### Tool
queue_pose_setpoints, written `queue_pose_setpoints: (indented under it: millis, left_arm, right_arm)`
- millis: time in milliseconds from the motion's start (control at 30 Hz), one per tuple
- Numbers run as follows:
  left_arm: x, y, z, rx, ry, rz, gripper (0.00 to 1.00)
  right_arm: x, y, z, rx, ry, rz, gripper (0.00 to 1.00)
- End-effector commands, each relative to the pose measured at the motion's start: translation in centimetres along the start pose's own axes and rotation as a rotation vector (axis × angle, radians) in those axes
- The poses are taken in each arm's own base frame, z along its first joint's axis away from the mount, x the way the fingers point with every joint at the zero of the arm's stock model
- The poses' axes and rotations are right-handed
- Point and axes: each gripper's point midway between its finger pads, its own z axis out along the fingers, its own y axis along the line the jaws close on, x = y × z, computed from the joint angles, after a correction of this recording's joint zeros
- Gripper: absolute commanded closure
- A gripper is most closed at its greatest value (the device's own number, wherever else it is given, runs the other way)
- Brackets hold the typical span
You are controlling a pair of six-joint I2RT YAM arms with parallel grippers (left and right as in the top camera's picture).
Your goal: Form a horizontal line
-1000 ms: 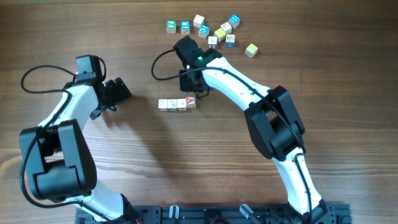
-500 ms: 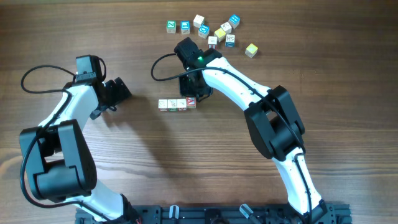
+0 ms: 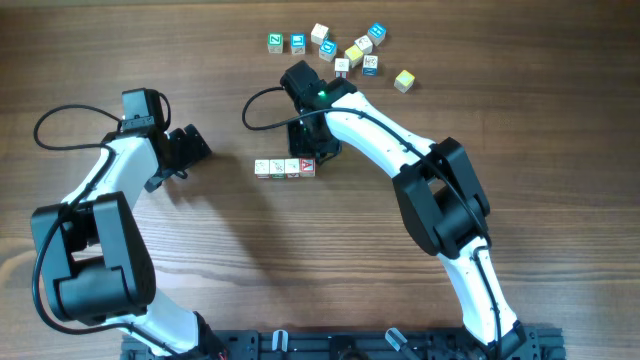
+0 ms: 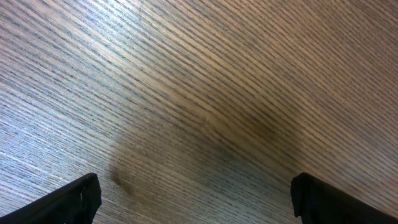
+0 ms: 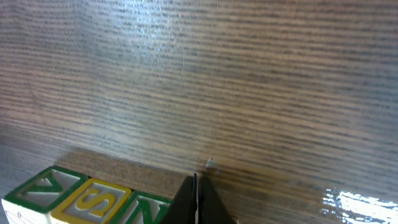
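The horizontal line [image 3: 285,167] is a short row of pale letter cubes near the table's middle, with a red "A" cube [image 3: 307,166] at its right end. My right gripper [image 3: 316,152] is shut and empty, its tips down just behind that right end. In the right wrist view the shut fingertips [image 5: 196,186] stand next to a green "N" cube [image 5: 146,211], with a yellow "S" cube [image 5: 92,202] further left. My left gripper [image 3: 192,150] is open over bare wood, left of the row. Its fingers [image 4: 74,198] show only wood between them.
Several loose letter cubes [image 3: 340,50] lie scattered at the back, some blue or teal, with a yellow one [image 3: 403,80] furthest right. The right arm [image 3: 400,140] stretches across the table from the front right. A black cable [image 3: 60,125] loops beside the left arm.
The right gripper has edged slightly toward the front, and the red "A" cube has slid a little into line with the row. The left arm has not moved.
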Motion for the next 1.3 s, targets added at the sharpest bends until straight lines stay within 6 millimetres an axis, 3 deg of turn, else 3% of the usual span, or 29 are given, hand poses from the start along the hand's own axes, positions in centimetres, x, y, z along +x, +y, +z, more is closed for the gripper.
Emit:
queue_pose_setpoints:
  millis: [0,33,267,367,400,467,700,800,900,1033,1267]
  left_arm:
    - [0.1,0.3,0.2,-0.01,0.004,-0.008,0.0]
    - [0.1,0.3,0.2,-0.009,0.004,-0.008,0.0]
    - [0.1,0.3,0.2,-0.009,0.004,-0.008,0.0]
    - [0.1,0.3,0.2,-0.01,0.004,-0.008,0.0]
    - [0.1,0.3,0.2,-0.009,0.004,-0.008,0.0]
    - [0.1,0.3,0.2,-0.009,0.004,-0.008,0.0]
    - [0.1,0.3,0.2,-0.01,0.004,-0.008,0.0]
    - [0.1,0.3,0.2,-0.009,0.004,-0.008,0.0]
    - [0.1,0.3,0.2,-0.009,0.004,-0.008,0.0]
    - [0.1,0.3,0.2,-0.01,0.004,-0.008,0.0]
    - [0.1,0.3,0.2,-0.01,0.004,-0.009,0.0]
  right_arm:
    - [-1.0,-1.8,0.7,0.103,-0.059,0.013,0.96]
    - [-1.8,-3.2,0.4,0.171,-0.105,0.063,0.95]
    - [-3.4,-6.9,-0.3,0.207,-0.12,0.148,0.87]
    - [-3.9,-9.1,-0.8,0.225,-0.112,0.183,0.62]
    - [-4.0,-9.8,-0.9,0.231,-0.106,0.19,0.5]
    - [-4.1,-11.0,-1.2,0.238,-0.098,0.198,0.0]
    - [-4.7,-11.3,-1.3,0.232,-0.116,0.205,0.0]
    - [-6.6,-10.5,-1.3,0.194,-0.19,0.2,0.0]
    - [-9.7,-9.2,-1.8,0.13,-0.312,0.189,0.0]
    - [-11.9,-8.2,-2.5,0.082,-0.403,0.181,0.0]
    - [-12.4,-8.0,-2.7,0.072,-0.423,0.179,0.0]
